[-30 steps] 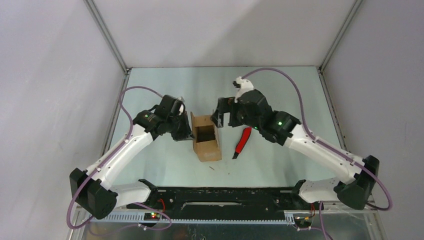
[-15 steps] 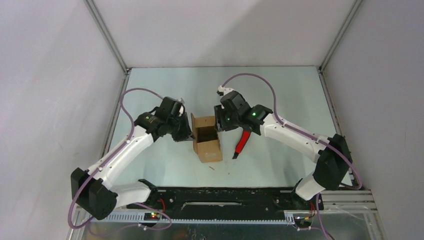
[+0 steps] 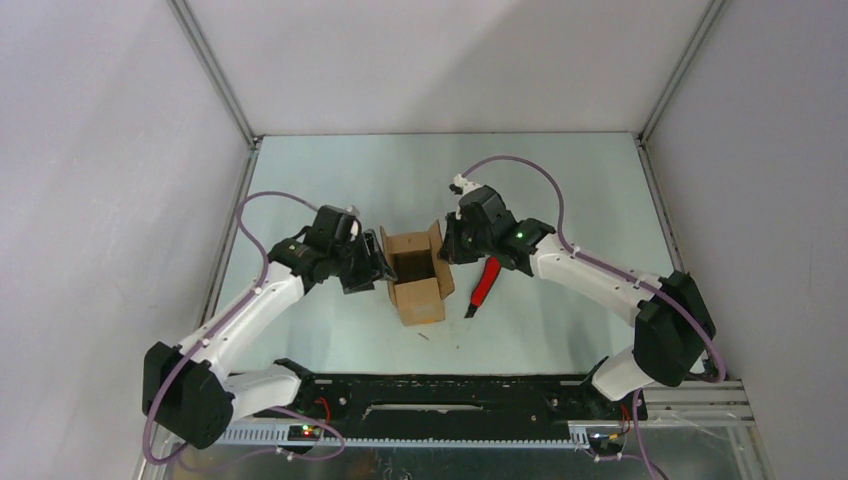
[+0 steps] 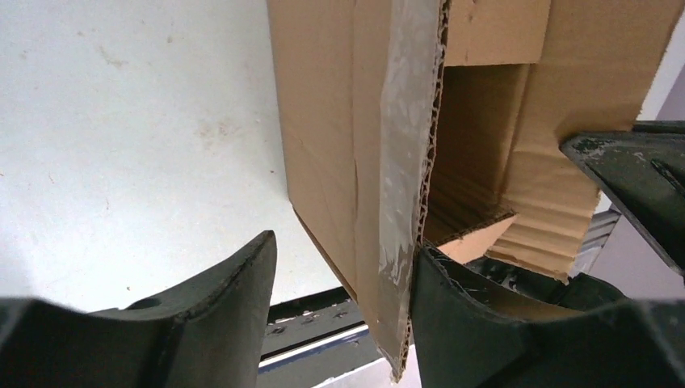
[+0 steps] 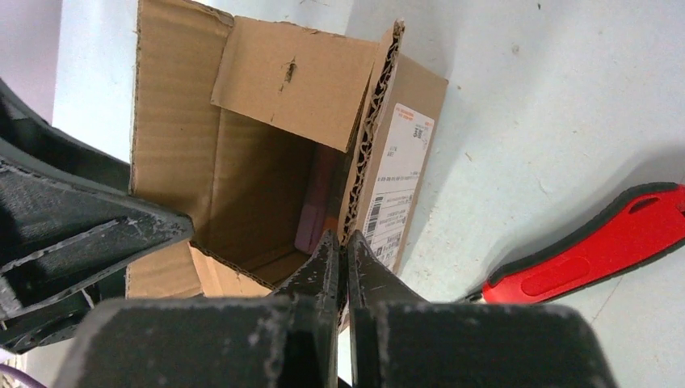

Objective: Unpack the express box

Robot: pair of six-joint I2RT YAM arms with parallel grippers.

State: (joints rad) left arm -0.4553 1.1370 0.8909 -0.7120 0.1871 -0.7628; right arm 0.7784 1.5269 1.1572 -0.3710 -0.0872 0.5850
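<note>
The express box [image 3: 418, 297] stands open-topped at the table's middle, a white label [image 5: 396, 186] on its right side. In the left wrist view its left flap [image 4: 380, 162] stands upright between the parted fingers of my left gripper [image 4: 343, 246], touching only the right finger [image 4: 460, 323]. My right gripper [image 5: 340, 241] is shut on the corrugated edge of the box's right flap [image 5: 367, 137], which leans outward. A pink thing [image 5: 311, 214] lies at the bottom of the box. From above, the left gripper [image 3: 380, 268] and right gripper [image 3: 446, 250] flank the box.
A red-and-black utility knife [image 3: 487, 281] lies just right of the box, under the right arm, also red in the right wrist view [image 5: 594, 255]. Grey walls enclose the table on three sides. A black rail [image 3: 440, 392] runs along the near edge.
The right arm swung in from above the knife and its gripper shut on the right flap, pulling it outward. The left gripper has opened and let go of the left flap.
</note>
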